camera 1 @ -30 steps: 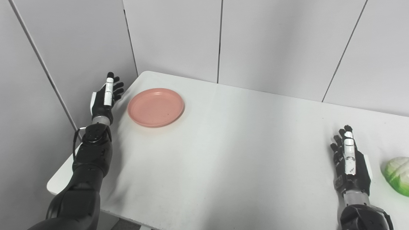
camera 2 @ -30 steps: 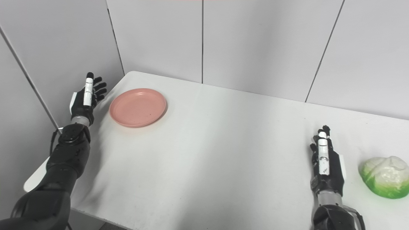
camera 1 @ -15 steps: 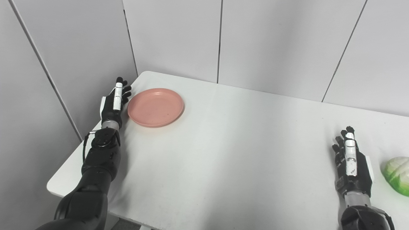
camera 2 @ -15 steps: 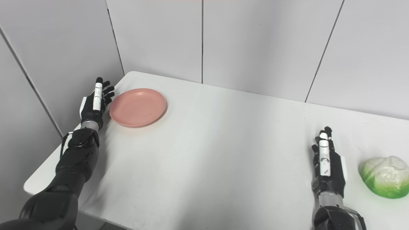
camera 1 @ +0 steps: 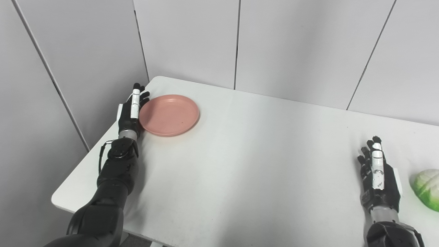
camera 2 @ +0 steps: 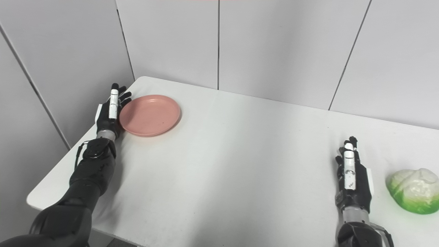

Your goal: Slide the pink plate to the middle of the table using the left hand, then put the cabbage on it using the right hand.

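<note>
The pink plate [camera 1: 169, 115] lies flat near the table's far left corner. My left hand [camera 1: 131, 110] stands edge-on with its fingers straight, its palm side touching the plate's left rim; it holds nothing. The green and white cabbage [camera 2: 413, 190] rests at the right edge of the table. My right hand [camera 2: 351, 177] sits just left of the cabbage, a small gap away, edge-on and open with fingers stretched forward.
The white table [camera 1: 247, 161] stretches bare between the plate and the right hand. Grey wall panels [camera 1: 192, 37] close in behind the table and along its left side, close to the left hand.
My left hand has moved right from beyond the table's left edge until it meets the plate's rim, and the plate has hardly shifted. The right hand has hardly moved.
</note>
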